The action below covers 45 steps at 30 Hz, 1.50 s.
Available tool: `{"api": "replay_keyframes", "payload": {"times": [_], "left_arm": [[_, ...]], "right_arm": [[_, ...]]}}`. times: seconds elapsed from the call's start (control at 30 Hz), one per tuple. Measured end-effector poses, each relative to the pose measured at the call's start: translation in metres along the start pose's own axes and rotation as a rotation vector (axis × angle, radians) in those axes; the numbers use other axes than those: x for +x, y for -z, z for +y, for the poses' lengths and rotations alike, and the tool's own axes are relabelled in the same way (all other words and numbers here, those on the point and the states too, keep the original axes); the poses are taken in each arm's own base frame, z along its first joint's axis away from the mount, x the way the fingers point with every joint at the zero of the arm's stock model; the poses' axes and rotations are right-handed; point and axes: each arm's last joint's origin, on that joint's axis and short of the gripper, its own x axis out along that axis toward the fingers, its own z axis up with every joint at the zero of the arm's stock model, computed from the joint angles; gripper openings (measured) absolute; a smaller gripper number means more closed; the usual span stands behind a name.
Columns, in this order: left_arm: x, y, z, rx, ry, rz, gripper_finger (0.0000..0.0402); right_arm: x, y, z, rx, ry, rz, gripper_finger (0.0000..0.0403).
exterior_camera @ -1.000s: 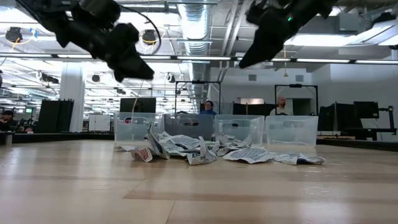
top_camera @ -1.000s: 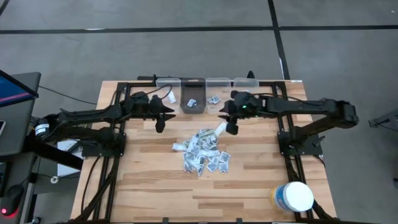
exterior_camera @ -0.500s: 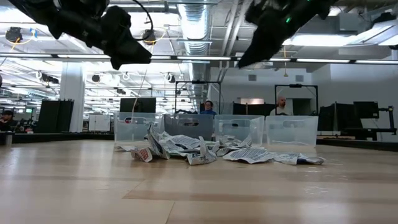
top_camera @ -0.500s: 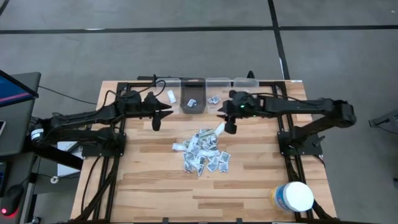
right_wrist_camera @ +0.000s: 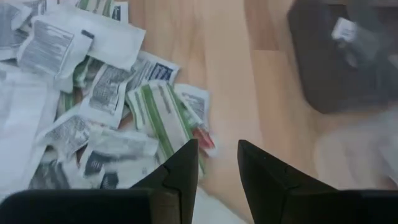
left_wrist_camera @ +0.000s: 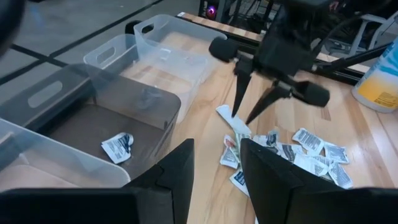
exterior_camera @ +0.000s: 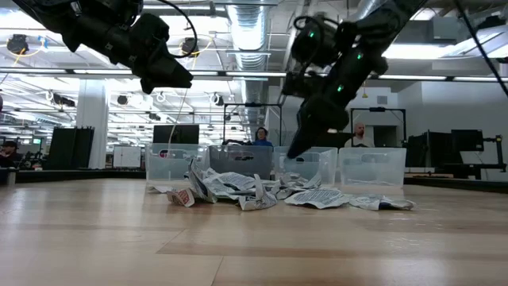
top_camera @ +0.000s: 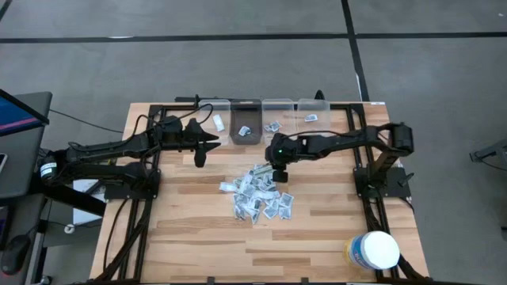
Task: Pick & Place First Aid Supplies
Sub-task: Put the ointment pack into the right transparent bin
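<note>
The first aid supplies [top_camera: 257, 194] are a heap of small white-grey packets lying flat on the middle of the wooden table; the right wrist view shows them close up [right_wrist_camera: 93, 99]. My right gripper [top_camera: 279, 172] hangs open just above the heap's far right edge, fingers pointing down over a long pale strip [left_wrist_camera: 226, 116], and touches nothing. My left gripper [top_camera: 200, 157] hovers open and high near the far left bins, holding nothing. Single packets lie in the bins: one in the dark bin [left_wrist_camera: 117, 147], others in the clear ones [top_camera: 273, 125].
A row of small bins [top_camera: 261, 107] stands along the table's far edge: clear, dark, clear, clear. A large white tub with a yellow label [top_camera: 374, 252] stands at the near right corner. Black frame rails run along both table sides. Bare wood lies near the heap's front.
My right gripper has swung from beside the far bins toward the table's left and dropped low, stopping just over the heap's far right edge, with its arm folded in. My left gripper has risen a little and drifted slightly left. The heap has stayed put.
</note>
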Motion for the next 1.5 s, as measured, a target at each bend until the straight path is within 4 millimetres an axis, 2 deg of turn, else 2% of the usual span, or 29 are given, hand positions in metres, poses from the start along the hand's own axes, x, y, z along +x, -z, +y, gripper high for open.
{"api": "replay_keyframes", "payload": {"times": [0.3,0.93,1.23,1.5], "left_arm": [[0.000,0.001,-0.001,-0.001,0.019,0.008,0.0131],[0.000,0.002,-0.001,-0.002,0.019,0.017,0.0131],[0.000,0.002,-0.001,-0.003,0.018,0.020,0.0131],[0.000,0.002,-0.001,-0.003,0.018,0.020,0.0131]], "right_arm": [[0.023,0.004,0.003,0.087,-0.075,-0.013,0.0107],[0.025,0.008,-0.015,0.155,-0.016,0.003,0.0107],[0.049,0.019,-0.005,0.164,-0.008,0.063,0.0107],[0.052,0.020,0.000,0.175,0.033,0.075,0.0096]]}}
